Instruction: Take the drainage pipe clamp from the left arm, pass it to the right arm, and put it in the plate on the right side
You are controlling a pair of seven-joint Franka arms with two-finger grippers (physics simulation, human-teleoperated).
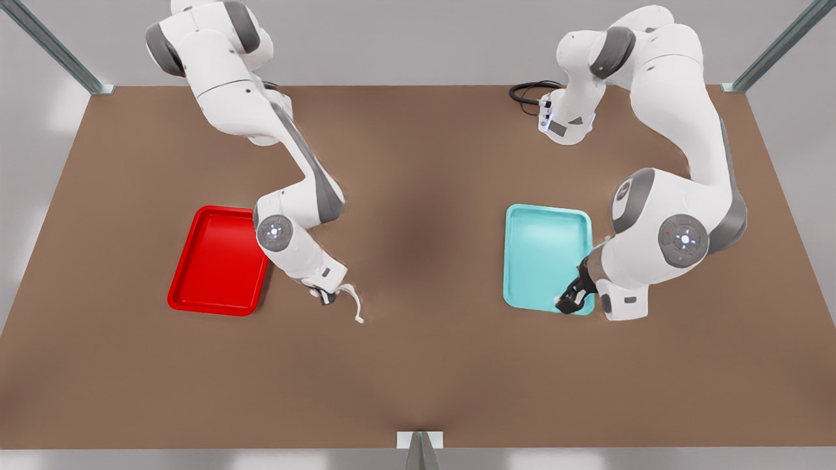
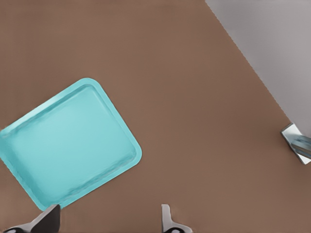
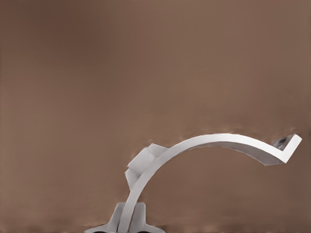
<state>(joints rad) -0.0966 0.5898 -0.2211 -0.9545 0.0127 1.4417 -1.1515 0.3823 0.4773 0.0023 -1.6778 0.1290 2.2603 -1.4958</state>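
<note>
Now my right gripper (image 1: pixel 328 297) pinches the drainage pipe clamp (image 1: pixel 354 301) just right of the red plate (image 1: pixel 219 261). My left gripper (image 1: pixel 571 301) waits open-fingered over the teal tray (image 1: pixel 545 251). I'd carry the clamp left, centred above the plate, before releasing.

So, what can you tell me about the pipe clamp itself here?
The thin white half-ring drainage pipe clamp looks like smooth plastic: a curved strap with a short flat bent tab at its free end. The right pincer is shut on its other end, holding it just beside the glossy red rectangular tray, over the brown table.
</note>
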